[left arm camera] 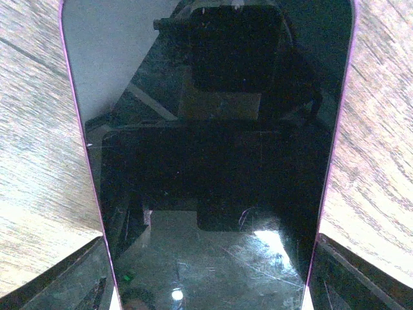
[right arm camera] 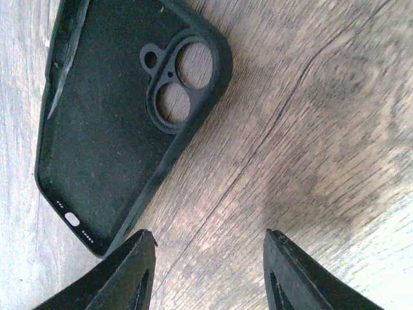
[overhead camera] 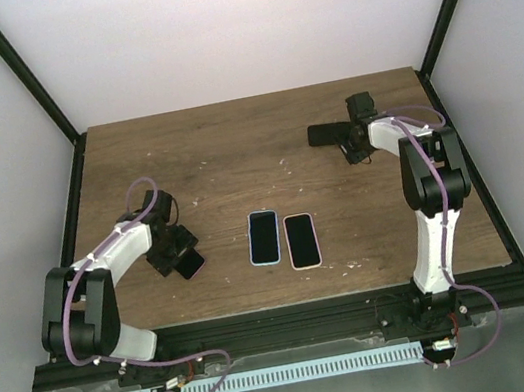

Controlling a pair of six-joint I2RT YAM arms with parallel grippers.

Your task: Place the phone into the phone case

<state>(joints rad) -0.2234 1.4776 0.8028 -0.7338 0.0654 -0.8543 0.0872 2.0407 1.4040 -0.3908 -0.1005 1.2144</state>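
Observation:
My left gripper (overhead camera: 180, 258) is low over the table at the left, shut on a black-screened phone with a purple rim (left arm camera: 206, 161), which fills the left wrist view. Its fingers (left arm camera: 71, 278) press the phone's two long edges. The phone shows as a dark slab (overhead camera: 191, 264) at the fingertips in the top view. The black phone case (overhead camera: 327, 132) lies open side up at the back right. It also shows in the right wrist view (right arm camera: 110, 123), with its camera cut-out at the top. My right gripper (right arm camera: 210, 236) is open and empty over bare wood just beside the case's lower corner (overhead camera: 353, 149).
Two more phones lie screen up side by side at the table's middle: one with a blue rim (overhead camera: 263, 237) and one with a pink rim (overhead camera: 301, 241). The wooden table (overhead camera: 234, 150) is bounded by black frame posts and white walls.

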